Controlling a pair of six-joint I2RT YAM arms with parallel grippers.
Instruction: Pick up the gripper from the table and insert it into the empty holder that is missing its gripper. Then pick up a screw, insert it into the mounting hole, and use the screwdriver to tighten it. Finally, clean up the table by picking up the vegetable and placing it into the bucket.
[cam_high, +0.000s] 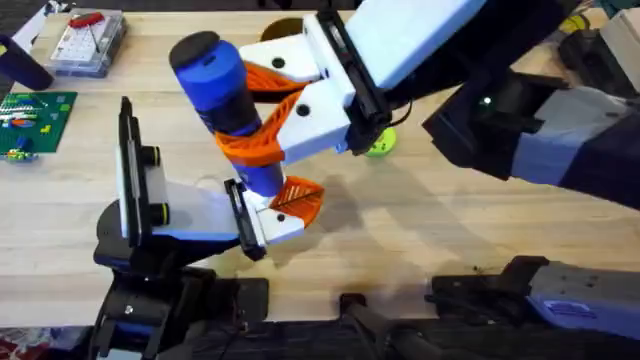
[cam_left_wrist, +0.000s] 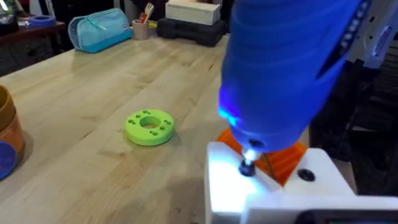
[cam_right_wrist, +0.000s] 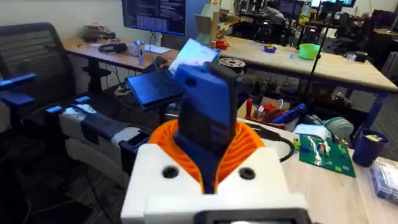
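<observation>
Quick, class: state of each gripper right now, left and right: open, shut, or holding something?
Left gripper: cannot be told.
Right gripper: shut on the screwdriver, gripping its blue body between the orange pads.

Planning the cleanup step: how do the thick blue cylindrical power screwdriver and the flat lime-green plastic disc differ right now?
The thick blue cylindrical power screwdriver is clamped in the right gripper, raised and tilted; the flat lime-green plastic disc lies loose on the wooden table. The screwdriver is a long cylinder with a black cap; the disc is a low ring with small holes. The screwdriver glows near its tip; the disc does not.
</observation>
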